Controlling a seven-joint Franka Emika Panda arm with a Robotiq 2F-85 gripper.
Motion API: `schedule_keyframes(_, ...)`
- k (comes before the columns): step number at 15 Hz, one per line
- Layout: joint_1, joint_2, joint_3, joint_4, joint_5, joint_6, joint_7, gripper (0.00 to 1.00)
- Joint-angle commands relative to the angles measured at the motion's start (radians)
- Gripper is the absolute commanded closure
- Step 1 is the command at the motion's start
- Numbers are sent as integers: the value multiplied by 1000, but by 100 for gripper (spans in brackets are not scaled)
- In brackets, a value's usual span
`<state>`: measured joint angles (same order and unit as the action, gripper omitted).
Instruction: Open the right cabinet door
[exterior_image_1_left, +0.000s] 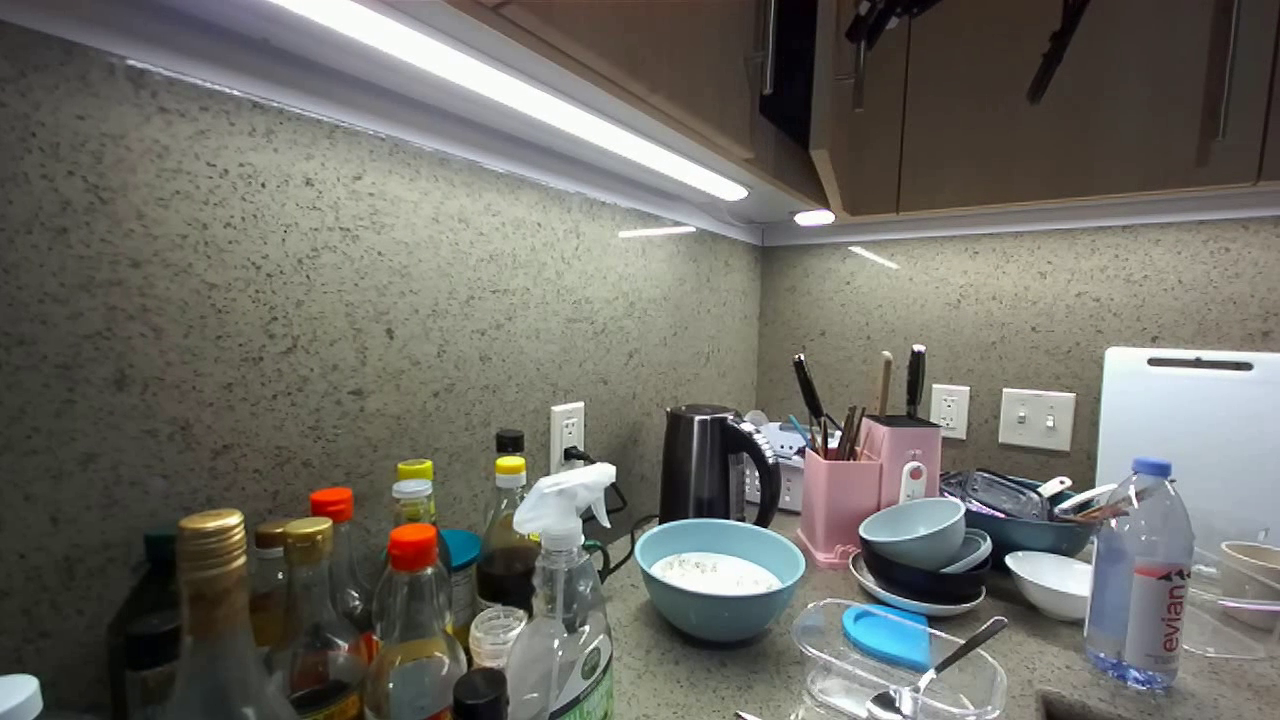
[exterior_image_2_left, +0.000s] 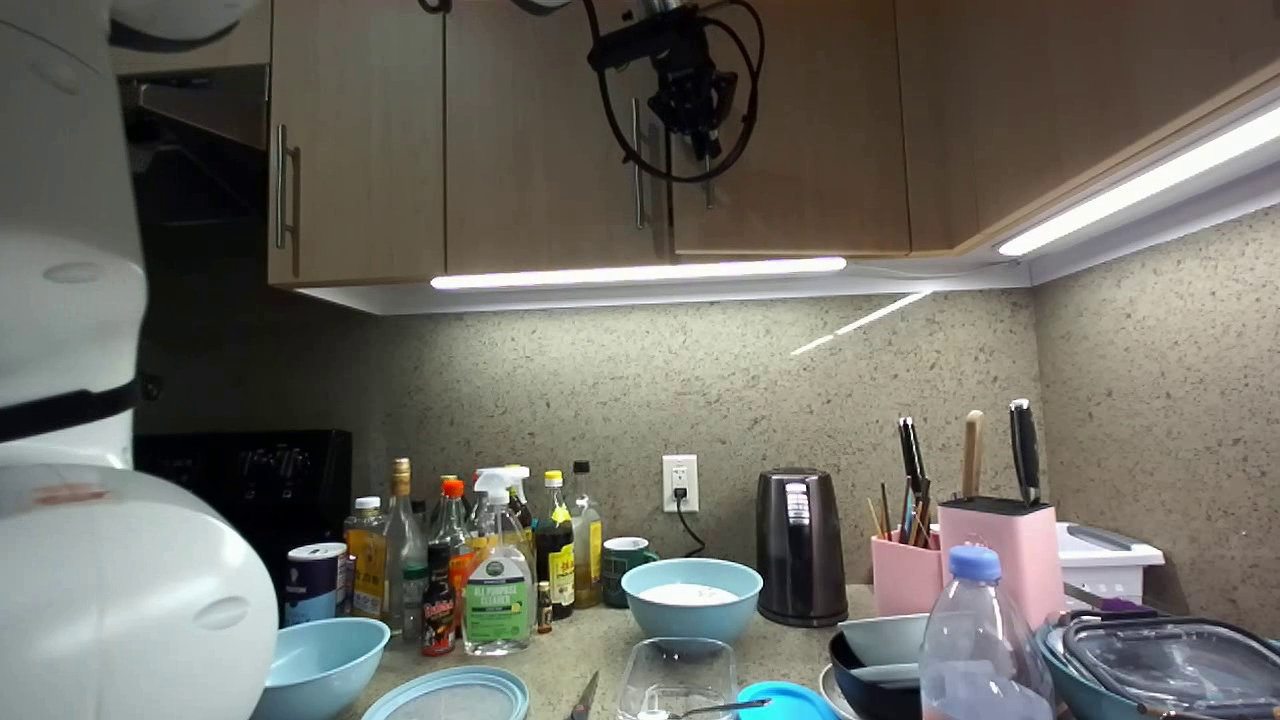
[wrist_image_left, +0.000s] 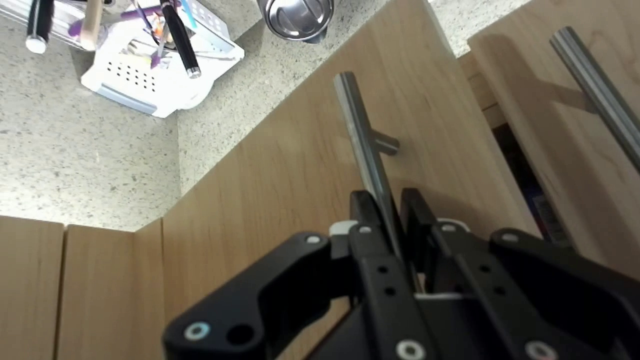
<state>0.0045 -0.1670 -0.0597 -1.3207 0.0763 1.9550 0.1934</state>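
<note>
I have the gripper (wrist_image_left: 387, 202) up at the right door (wrist_image_left: 280, 165), its fingers (wrist_image_left: 366, 245) on either side of the handle (wrist_image_left: 361, 132), pinching it. The door is above the kettle (exterior_image_2_left: 800, 560) and stands ajar: in an exterior view the gap (exterior_image_1_left: 790, 85) between it and the left door (exterior_image_1_left: 700, 60) shows dark, and my wrist view shows that opening too. Down on the counter (exterior_image_2_left: 570, 655), in an exterior view, I see the bowl (exterior_image_2_left: 695, 618) just left of the kettle, the sprayer (exterior_image_2_left: 497, 605) farther left, and to the kettle's right the holder (exterior_image_2_left: 903, 578) and then the knife block (exterior_image_2_left: 1005, 560). On the wall (exterior_image_2_left: 600, 390) left of the kettle is the outlet (exterior_image_2_left: 685, 470).
</note>
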Motion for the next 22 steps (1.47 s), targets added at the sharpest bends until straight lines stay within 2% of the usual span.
schedule_keyframes(1, -2, -11, -4, -12, 2, 0, 5, 82)
schedule_keyframes(5, -1, -18, -7, -19, 2, 0, 13, 82)
schedule_keyframes(6, -5, -21, -9, -21, 4, 5, 25, 92)
schedule_keyframes(8, -23, -32, -22, -34, -3, -12, 73, 92)
schedule_keyframes(20, -111, -332, -135, -353, -28, -18, 100, 92)
schedule_keyframes(22, -179, -359, -145, -392, -17, -32, 125, 92)
